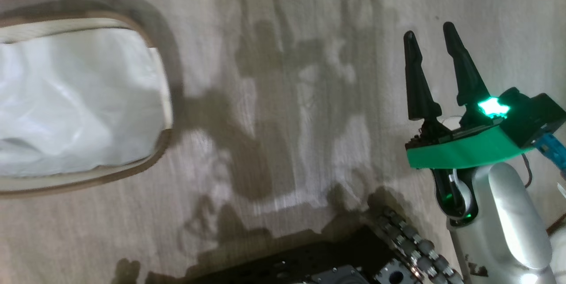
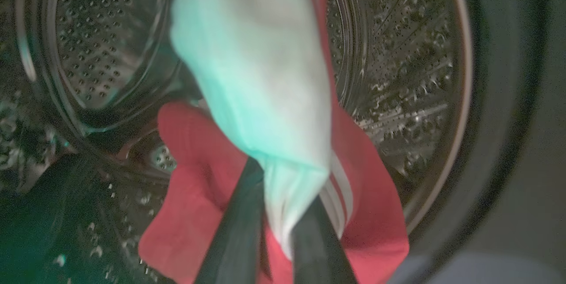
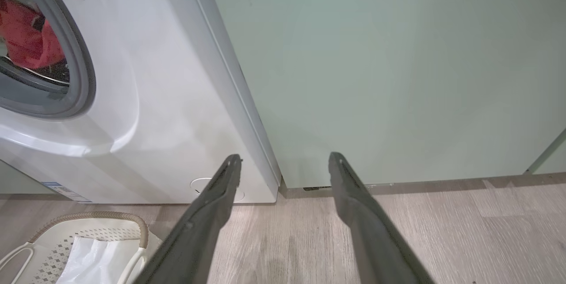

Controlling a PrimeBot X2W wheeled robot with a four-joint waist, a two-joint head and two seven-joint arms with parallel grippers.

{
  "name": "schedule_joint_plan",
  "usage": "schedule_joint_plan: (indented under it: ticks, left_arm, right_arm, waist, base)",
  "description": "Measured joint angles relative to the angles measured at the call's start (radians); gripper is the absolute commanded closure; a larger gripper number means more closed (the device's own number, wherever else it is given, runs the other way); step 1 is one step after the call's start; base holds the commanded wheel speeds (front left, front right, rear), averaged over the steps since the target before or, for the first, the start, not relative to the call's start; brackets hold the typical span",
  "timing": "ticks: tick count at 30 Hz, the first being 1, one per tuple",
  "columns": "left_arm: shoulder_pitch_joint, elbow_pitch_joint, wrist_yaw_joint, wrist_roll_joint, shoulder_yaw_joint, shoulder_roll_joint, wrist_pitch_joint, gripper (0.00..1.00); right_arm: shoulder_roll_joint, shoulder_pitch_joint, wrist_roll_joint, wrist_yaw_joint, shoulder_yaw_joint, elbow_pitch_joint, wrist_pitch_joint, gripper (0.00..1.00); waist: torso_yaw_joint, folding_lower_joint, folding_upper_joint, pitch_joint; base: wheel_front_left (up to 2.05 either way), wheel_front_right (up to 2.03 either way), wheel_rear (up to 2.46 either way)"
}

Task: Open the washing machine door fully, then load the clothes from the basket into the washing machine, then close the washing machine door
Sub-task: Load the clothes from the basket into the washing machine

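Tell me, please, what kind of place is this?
Probably a home laundry area: a white washing machine stands beside a pale green cabinet, and a basket sits on the wood-look floor.

A red garment with white panels and stripes is held inside the perforated steel drum of the big white front-loading washing machine, pinched between the dark fingers of the left gripper. The round grey-ringed hatch is uncovered. The small oval cream plastic basket with a brown woven-look rim is placed on the floor before the machine.
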Motion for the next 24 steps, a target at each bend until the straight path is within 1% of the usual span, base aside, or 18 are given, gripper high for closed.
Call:
schedule_joint_plan:
  ticks: [1,5,8,10,14,17,20,24]
  left_arm:
    - [-0.042,0.018,-0.007,0.000,-0.009,0.010,0.008,1.00]
    - [-0.195,0.120,-0.007,-0.022,-0.025,0.029,0.040,1.00]
    - [-0.276,0.200,-0.007,-0.021,-0.042,0.042,0.060,1.00]
    - [-0.322,0.260,-0.005,-0.035,-0.031,0.043,0.078,1.00]
    - [-0.406,0.360,0.024,-0.039,-0.023,0.044,0.086,1.00]
    - [-0.464,0.429,0.063,-0.060,0.006,0.041,0.085,1.00]
    - [-0.487,0.466,0.065,-0.050,-0.001,0.050,0.077,1.00]
    - [-0.509,0.535,0.090,-0.055,0.007,0.060,0.056,1.00]
  right_arm:
    - [0.000,-0.004,0.006,0.000,0.003,0.000,0.000,0.00]
    - [0.000,-0.007,0.030,0.000,0.023,0.002,0.000,0.00]
    - [0.000,-0.017,0.047,0.000,0.037,0.003,0.000,0.00]
    - [0.000,-0.032,0.056,0.000,0.048,0.004,0.000,0.00]
    - [0.000,-0.048,0.069,0.000,0.068,0.003,0.000,0.00]
    - [0.000,-0.048,0.081,0.000,0.071,0.004,0.000,0.00]
    - [0.000,-0.048,0.086,0.000,0.074,0.005,0.000,0.00]
    - [0.000,-0.048,0.089,0.000,0.085,0.008,0.000,0.00]
  waist:
    - [-0.011,0.0000,0.0000,0.010]
    - [-0.050,0.0000,0.0000,0.048]
    - [-0.077,0.0000,0.0000,0.069]
    - [-0.093,0.0000,0.0000,0.080]
    - [-0.121,0.0000,0.0000,0.096]
    - [-0.138,0.0000,0.0000,0.103]
    - [-0.147,0.0000,0.0000,0.107]
    - [-0.161,0.0000,0.0000,0.111]
  base:
    - [0.00,0.00,0.00]
    - [0.00,0.00,0.00]
    - [0.00,0.00,0.00]
    - [0.00,0.00,0.00]
    - [0.00,0.00,0.00]
    - [0.00,0.00,0.00]
    - [0.00,0.00,0.00]
    - [0.00,0.00,0.00]
